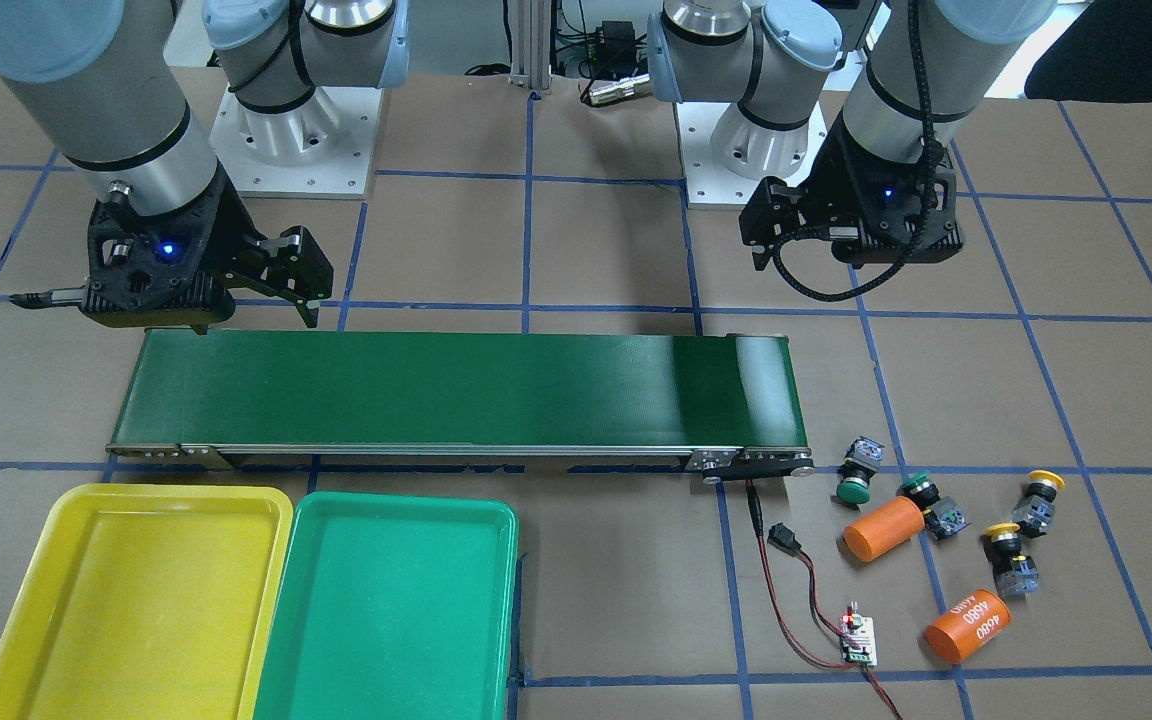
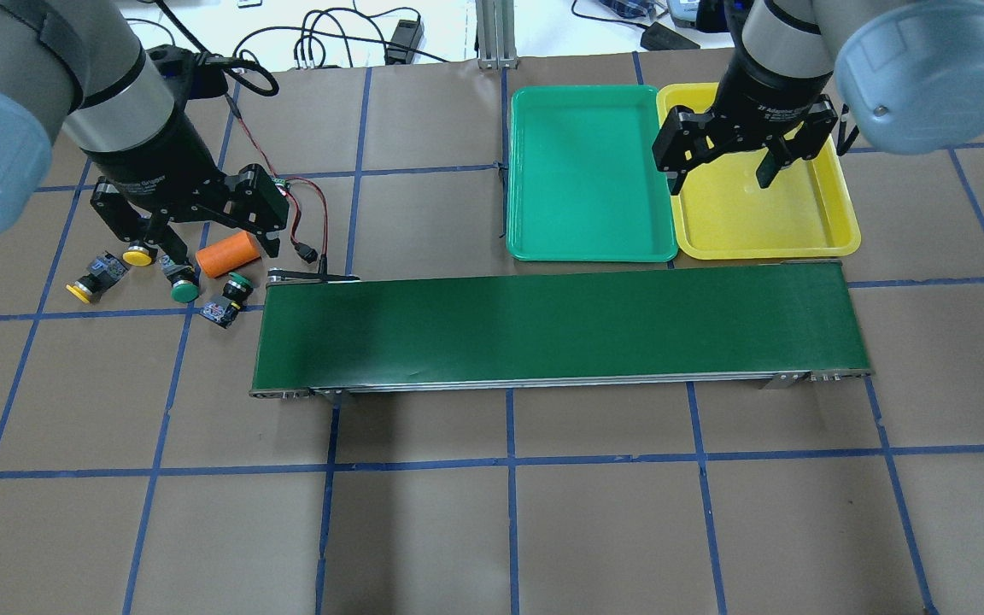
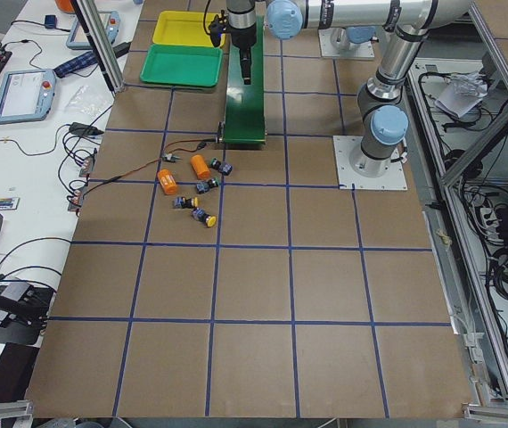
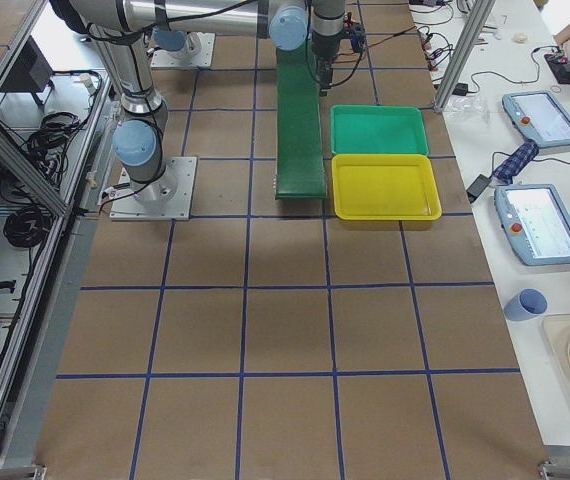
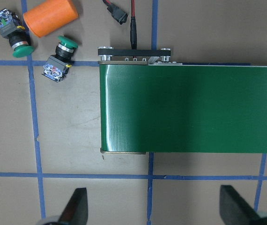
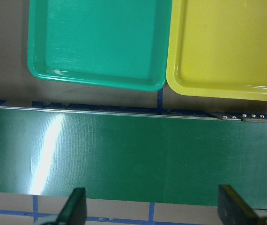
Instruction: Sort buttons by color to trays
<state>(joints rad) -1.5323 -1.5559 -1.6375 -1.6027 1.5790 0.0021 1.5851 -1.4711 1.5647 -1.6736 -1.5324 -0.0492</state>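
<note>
Trays [image 1: 136,600] sit beside the conveyor belt [image 1: 456,390] — orange cylinders [image 1: 883,528] lie among buttons [image 1: 854,487].

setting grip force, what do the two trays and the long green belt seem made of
The yellow tray and green tray: probably moulded plastic, smooth, semi-glossy; uniform colour, rounded corners, soft highlights along the rims. The conveyor belt: likely rubber or PVC-coated fabric, satin finish; a broad glare streak and faint fine texture show, though the look leaves it open.
</note>
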